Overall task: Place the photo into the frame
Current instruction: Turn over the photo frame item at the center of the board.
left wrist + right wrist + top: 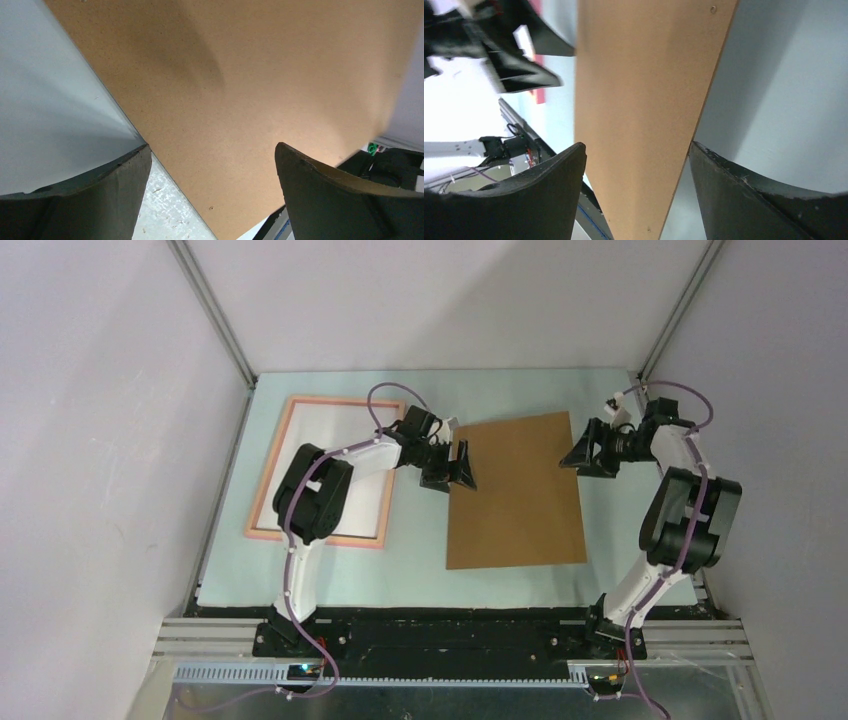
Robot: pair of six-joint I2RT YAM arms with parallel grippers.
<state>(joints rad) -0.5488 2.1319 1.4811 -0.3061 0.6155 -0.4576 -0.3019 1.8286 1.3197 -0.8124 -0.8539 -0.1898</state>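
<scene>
The salmon-pink frame [270,462] lies flat at the table's left, its inside plain white. The photo does not show in any view. A brown backing board [515,490] lies tilted at the middle, its right side raised. My left gripper [466,466] is low at the board's upper left edge, open wide; in the left wrist view my left gripper [212,146] straddles the board [240,75] edge. My right gripper [572,448] is at the board's upper right corner, open; in the right wrist view my right gripper [637,145] has the board [639,75] edge between its jaws, nothing pinched.
The pale green mat [620,540] covers the table between grey walls. The left arm [320,490] reaches over the frame's right side. A black rail [450,635] runs along the near edge by the arm bases.
</scene>
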